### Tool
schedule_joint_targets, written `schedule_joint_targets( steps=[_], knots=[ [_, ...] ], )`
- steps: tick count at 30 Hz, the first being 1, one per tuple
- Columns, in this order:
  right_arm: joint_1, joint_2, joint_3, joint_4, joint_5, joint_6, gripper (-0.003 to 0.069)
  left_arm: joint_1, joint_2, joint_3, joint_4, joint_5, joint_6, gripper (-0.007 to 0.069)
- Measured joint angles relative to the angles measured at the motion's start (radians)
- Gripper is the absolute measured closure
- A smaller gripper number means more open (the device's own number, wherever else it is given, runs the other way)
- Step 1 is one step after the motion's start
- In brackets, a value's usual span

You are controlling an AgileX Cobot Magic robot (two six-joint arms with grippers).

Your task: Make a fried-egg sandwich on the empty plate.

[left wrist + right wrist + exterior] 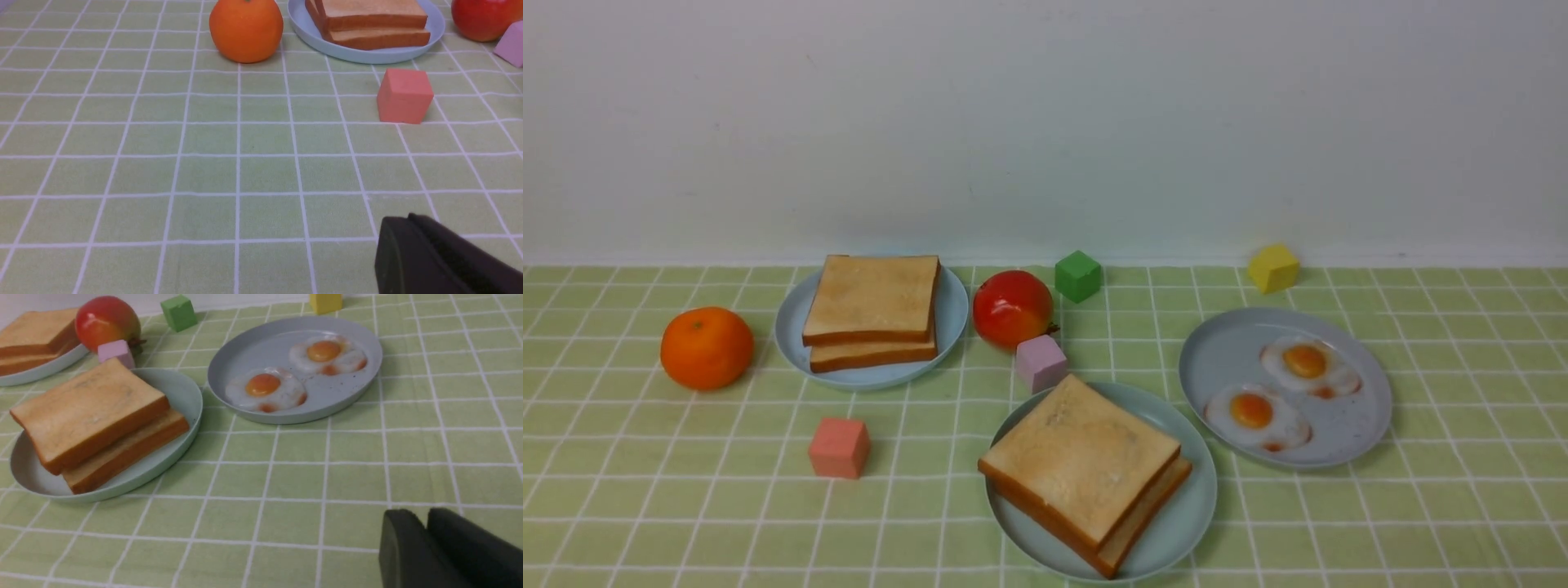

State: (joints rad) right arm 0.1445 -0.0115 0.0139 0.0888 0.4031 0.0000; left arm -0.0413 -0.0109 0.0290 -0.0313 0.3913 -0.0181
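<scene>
- Teal-green and low-rimmed, the empty plate (1196, 498) already carries two square toast slices (1082, 461) stacked slightly askew, tan faces with darker brown crusts; no egg shows between them, though one could be hidden.
- Just right of that plate, the grey speckled plate (1225, 351) holds two glossy white fried eggs (1258, 418) with orange yolks.
- In the right wrist view the right end effector (427, 543) has its dark fingers slightly apart, holding nothing, low over the checked surface (286, 477); the sandwich plate lies ahead of it, the eggs ahead as well.
- The dark fingers of the left end effector (433, 257) are almost closed, holding nothing.
- Judging by layout, the right arm is nearer both plates.
</scene>
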Motion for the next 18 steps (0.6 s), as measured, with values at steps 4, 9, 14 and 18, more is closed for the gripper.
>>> schedule_joint_targets(
  steps=[4,9,14,18],
  knots=[
    [-0.001,0.000,0.001,-0.069,-0.006,0.005,0.0545,0.000,0.000,0.001,0.000,0.000,0.000,0.0609],
    [-0.046,0.000,0.001,-0.074,-0.009,0.053,0.0540,0.000,0.000,0.001,0.000,0.000,0.000,0.0606],
    [-0.094,0.000,0.001,-0.076,-0.011,0.072,0.0535,0.000,0.000,0.001,0.000,0.000,0.000,0.0603],
    [-0.101,0.000,0.001,-0.077,-0.011,0.073,0.0529,0.000,0.000,0.001,0.000,0.000,0.000,0.0597]
  ],
)
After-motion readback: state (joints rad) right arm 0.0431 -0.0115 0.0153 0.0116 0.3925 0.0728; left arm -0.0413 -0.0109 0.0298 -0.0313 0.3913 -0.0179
